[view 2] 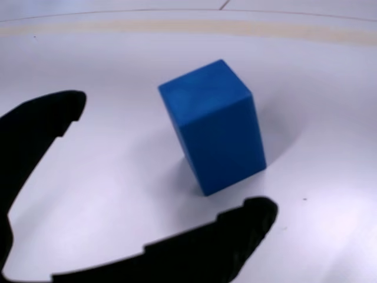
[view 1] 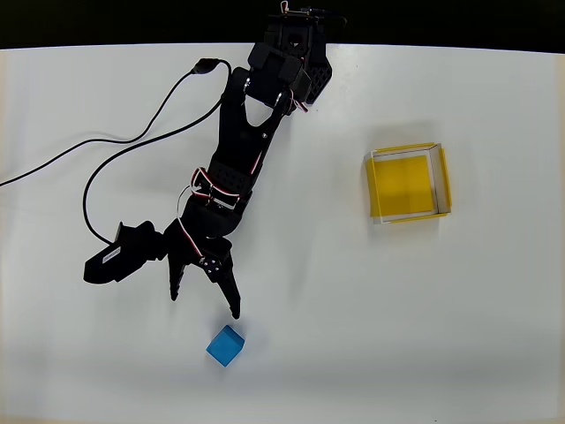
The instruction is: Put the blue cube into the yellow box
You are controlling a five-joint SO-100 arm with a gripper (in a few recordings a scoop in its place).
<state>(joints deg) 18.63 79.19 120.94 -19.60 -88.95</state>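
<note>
Left of centre in overhead view, we see fingers (view 1: 205, 307) spread wide, gripping nothing, tips aimed down-frame at bench (view 1: 371, 336). Blue cube (view 1: 226, 345) sits on bench just beyond fingertips, slightly right of gap's midline, not touching either. Wrist view: blue cube (view 2: 213, 126) stands ahead of and between fingers (view 2: 172, 161), nearer lower-right finger, corner edge turned toward us. We judge short forward reach needed before closing. Yellow box (view 1: 408, 183) lies well apart, far right and up-frame from fingers.
</note>
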